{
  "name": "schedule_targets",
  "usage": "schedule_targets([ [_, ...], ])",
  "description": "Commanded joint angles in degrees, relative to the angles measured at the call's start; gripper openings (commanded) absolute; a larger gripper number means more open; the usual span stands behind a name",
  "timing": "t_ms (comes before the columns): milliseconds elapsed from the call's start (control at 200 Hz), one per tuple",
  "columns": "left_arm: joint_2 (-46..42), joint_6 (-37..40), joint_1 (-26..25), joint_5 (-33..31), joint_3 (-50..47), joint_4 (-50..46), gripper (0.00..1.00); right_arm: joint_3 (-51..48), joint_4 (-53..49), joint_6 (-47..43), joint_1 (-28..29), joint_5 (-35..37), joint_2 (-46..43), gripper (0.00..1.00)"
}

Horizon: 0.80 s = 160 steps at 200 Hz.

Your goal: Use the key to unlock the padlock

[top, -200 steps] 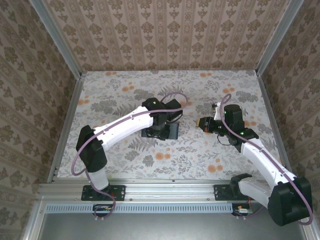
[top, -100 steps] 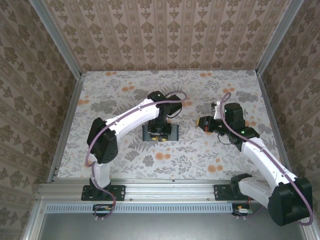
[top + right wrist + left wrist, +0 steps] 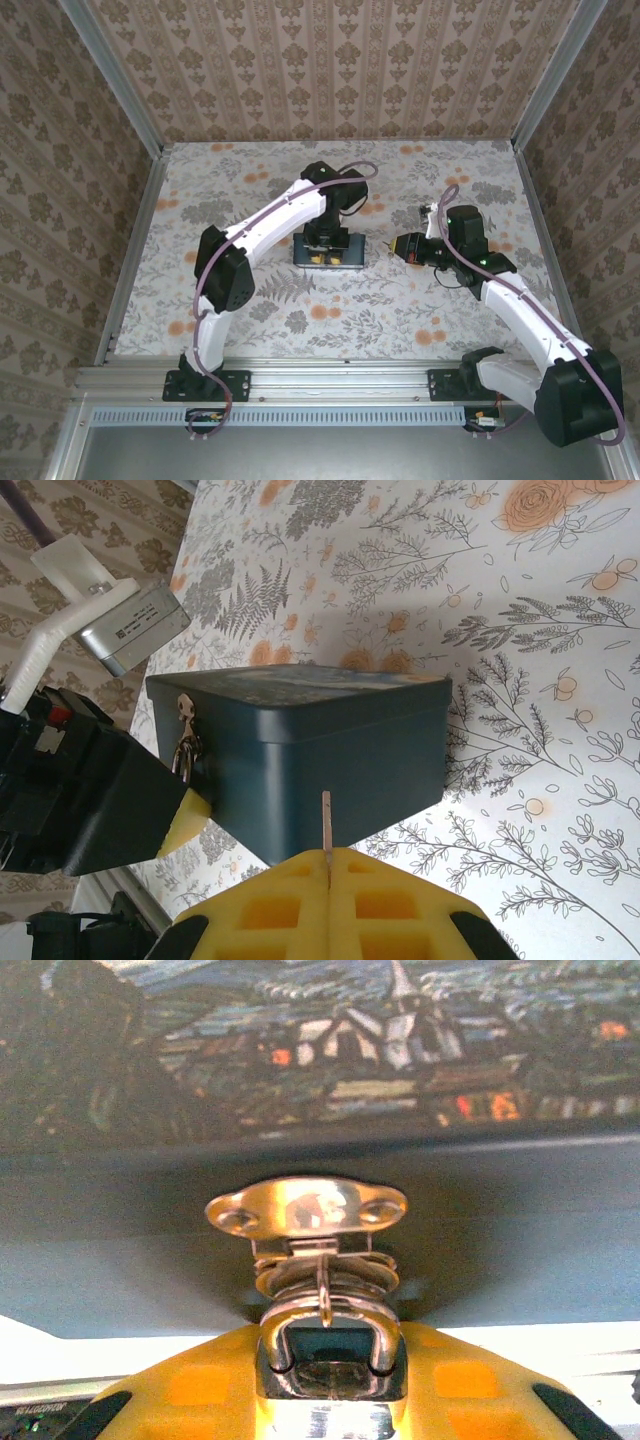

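Observation:
The padlock hangs by its silver shackle from the metal hasp on the front of the blue painted tin box. My left gripper is shut on the padlock's body, a yellow pad on each side. In the top view the left gripper sits at the box's near side. My right gripper is shut on the key, whose thin blade sticks out towards the box's side wall, a short way off. The right gripper hovers to the right of the box.
The floral table is walled in by patterned panels on three sides. The left arm arches over the table's middle. A metal rail runs along the near edge.
The left arm's elbow has swung to the right, and its gripper and the box have shifted a little away and to the right. The right arm has stayed still with the key.

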Motion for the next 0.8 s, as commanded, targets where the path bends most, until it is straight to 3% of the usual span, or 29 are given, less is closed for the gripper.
schedule_targets([
  [0, 0.7, 1.3, 1.2, -0.7, 3.5, -4.5, 0.26, 1.4, 1.8, -0.4, 0.2, -2.1, 0.7, 0.00],
  [130, 2.5, 2.1, 1.8, -1.5, 7.0, -6.3, 0.25, 1.8, 1.8, -0.6, 0.2, -2.2, 1.6, 0.00],
  [195, 3.0, 2.3, 2.0, -1.6, 8.2, -6.3, 0.34, 2.0, 1.9, -0.6, 0.2, -2.3, 1.9, 0.00],
  [260, 3.5, 2.6, 2.3, -1.5, 9.3, -6.3, 0.36, 2.1, 2.0, -0.6, 0.2, -2.3, 2.1, 0.00],
  [465, 4.5, 3.0, 3.2, -0.5, 10.0, -6.1, 0.37, 2.5, 1.2, -0.9, 0.2, -2.3, 2.3, 0.00],
  [565, 4.8, 3.4, 3.7, -1.0, 12.4, -6.3, 0.48, 2.5, 1.1, -0.8, 0.3, -2.3, 2.2, 0.00],
  [795, 2.0, 5.5, 5.8, 0.8, 16.5, -3.9, 0.59, 2.3, -1.5, -1.0, 2.5, -1.1, 1.8, 0.00],
])
